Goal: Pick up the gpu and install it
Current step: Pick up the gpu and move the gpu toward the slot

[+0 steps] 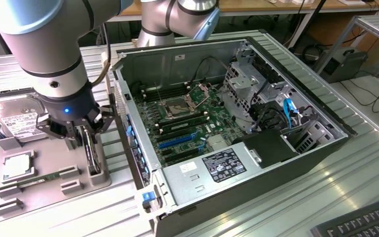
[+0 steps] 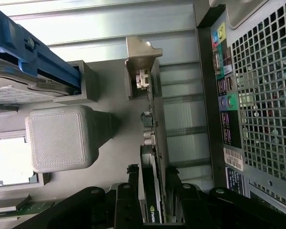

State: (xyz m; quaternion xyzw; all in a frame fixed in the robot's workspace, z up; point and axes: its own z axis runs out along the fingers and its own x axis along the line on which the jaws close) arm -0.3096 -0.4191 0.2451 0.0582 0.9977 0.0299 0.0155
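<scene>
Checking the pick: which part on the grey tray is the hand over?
The gpu, the thin dark card standing on edge, under the hand. The hard drive and memory stick also stand on edge.

Gpu (image 1: pixel 94 158) edgewise in tray (image 1: pixel 48 160) beside case (image 1: pixel 170 59)

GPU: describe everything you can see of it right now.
The gpu is a thin, flat, dark circuit card standing on its long edge in a slot of the grey holder tray, beside the open PC case. Edge-on in the wrist view, it shows a silver metal bracket at one end. The gripper sits directly over it.
</scene>
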